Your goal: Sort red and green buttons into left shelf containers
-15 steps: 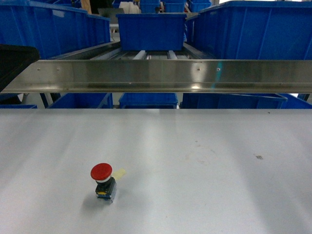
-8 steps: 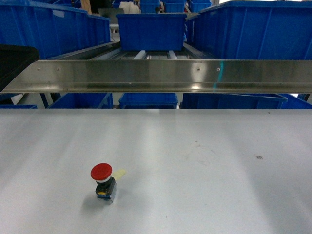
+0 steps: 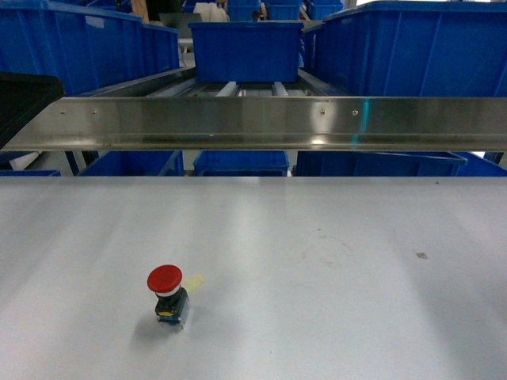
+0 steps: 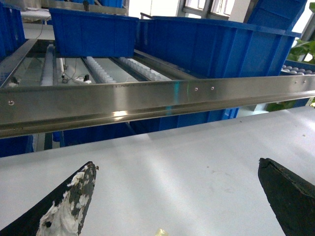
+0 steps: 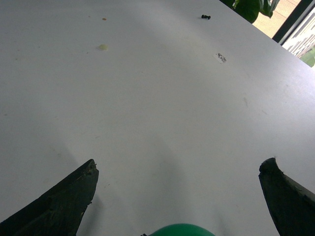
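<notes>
A green button (image 5: 181, 230), cut off at the frame's near edge, is sitting between the spread right gripper (image 5: 177, 196); the left gripper (image 4: 177, 196) is also gaping wide.

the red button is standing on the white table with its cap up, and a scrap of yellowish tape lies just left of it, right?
Not quite. In the head view the red button does stand cap-up on the white table, but the yellowish tape scrap lies just to its right, not its left.
</notes>
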Available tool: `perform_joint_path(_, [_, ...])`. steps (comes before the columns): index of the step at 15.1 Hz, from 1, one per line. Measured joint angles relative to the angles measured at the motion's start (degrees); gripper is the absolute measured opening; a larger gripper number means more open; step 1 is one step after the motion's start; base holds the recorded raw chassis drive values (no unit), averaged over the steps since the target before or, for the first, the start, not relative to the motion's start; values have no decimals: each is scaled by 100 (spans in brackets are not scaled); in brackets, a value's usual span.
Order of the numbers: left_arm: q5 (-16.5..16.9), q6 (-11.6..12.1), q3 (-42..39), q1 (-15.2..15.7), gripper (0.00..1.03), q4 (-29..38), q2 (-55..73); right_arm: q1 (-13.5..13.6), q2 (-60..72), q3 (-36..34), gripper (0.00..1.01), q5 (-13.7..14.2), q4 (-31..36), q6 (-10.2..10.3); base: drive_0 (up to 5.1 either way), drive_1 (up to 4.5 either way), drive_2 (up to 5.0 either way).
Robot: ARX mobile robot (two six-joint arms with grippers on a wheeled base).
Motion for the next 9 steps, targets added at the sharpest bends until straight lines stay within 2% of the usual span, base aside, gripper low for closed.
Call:
perform_joint_path(7, [-2, 0, 0, 0, 98, 0, 0, -35, 0, -164, 98, -46, 90, 4, 0, 0, 0])
perform_joint_path(8, [-2, 0, 0, 2, 98, 0, 0, -35, 0, -164, 95, -50, 105, 4, 0, 0, 0])
perform_joint_path(9, [-2, 0, 0, 0, 98, 0, 0, -35, 0, -164, 82, -57, 101, 4, 0, 0, 0])
